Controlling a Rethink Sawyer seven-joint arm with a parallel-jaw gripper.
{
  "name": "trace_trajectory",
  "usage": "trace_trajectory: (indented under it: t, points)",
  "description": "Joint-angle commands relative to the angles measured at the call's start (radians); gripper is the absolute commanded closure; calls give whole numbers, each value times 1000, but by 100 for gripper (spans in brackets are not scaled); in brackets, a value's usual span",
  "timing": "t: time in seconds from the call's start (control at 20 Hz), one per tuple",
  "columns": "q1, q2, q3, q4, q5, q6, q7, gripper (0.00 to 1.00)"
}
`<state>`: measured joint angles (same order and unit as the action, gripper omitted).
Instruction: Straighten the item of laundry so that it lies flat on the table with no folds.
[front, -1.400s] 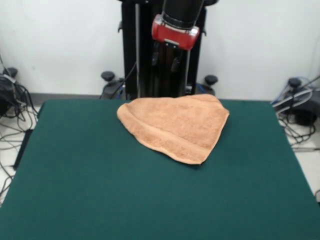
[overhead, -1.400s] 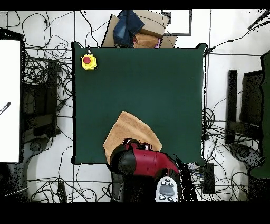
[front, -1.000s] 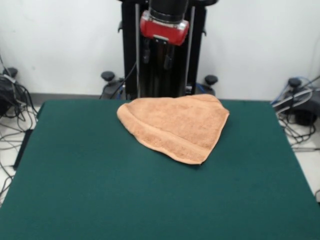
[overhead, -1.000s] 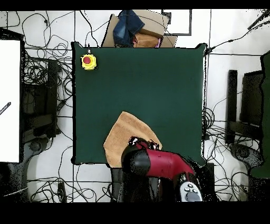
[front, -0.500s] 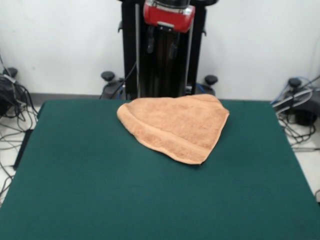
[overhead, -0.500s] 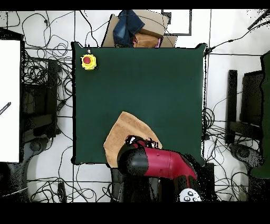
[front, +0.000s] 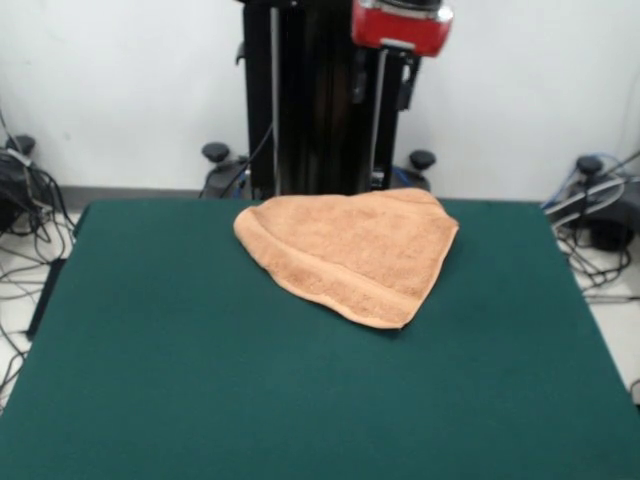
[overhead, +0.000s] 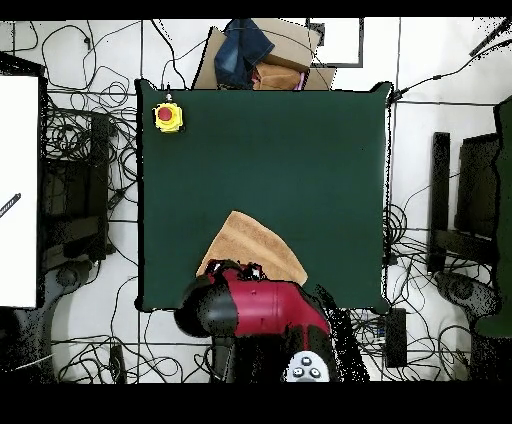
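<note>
The orange-tan towel (front: 350, 250) lies folded into a rough triangle near the far edge of the green table (front: 200, 380), with a woven band along its near edge. My gripper (front: 381, 95) hangs high above the towel's far edge, in front of the pedestal, open and empty. In the overhead view the red arm (overhead: 255, 308) covers the lower part of the towel (overhead: 250, 243) and the gripper's fingers show past its upper edge. No tag shows.
A yellow box with a red button (overhead: 168, 116) sits at one table corner. The black pedestal (front: 310, 100) stands at the far edge. A cardboard box with blue cloth (overhead: 255, 55) and cables lie beyond the table.
My gripper has risen and swung to the right in the front view, away from the towel. The towel has not moved.
</note>
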<state>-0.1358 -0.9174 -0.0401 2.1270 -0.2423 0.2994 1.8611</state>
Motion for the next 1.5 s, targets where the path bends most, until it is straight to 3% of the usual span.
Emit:
trace_trajectory:
  t: [0.05, 0.65, 1.0, 1.5]
  points:
    - [52, 102, -38, 26, -59, -93, 145, 0]
    - [56, 207, -79, 8, -71, -236, 150, 0]
    - [105, 276, -115, -12, -34, -296, 166, 0]
    - [102, 331, -92, -82, -9, -273, 135, 0]
